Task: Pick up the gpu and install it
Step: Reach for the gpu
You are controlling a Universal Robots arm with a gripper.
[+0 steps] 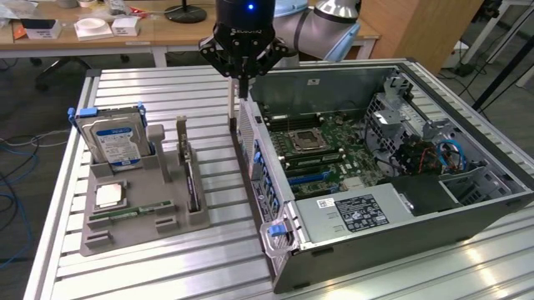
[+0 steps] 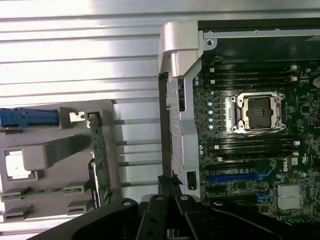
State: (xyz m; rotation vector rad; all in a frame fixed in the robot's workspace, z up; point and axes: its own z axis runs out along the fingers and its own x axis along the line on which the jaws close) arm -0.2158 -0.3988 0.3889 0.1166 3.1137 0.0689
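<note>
The gripper (image 1: 241,84) hangs above the rear wall of the computer case (image 1: 417,234), fingers clenched, apparently on nothing. The gpu (image 1: 191,181) stands on edge in the gray holder (image 1: 137,187).

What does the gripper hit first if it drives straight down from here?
Probably the top edge of the computer case's rear wall, directly under the shut gripper. Depth is unclear; it could slip just outside onto the table. The gpu stands off to the side.

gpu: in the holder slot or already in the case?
In the holder. The gpu stands on edge in the grey holder's slot, outside the computer case; the gripper hangs shut above the case's wall.
</note>
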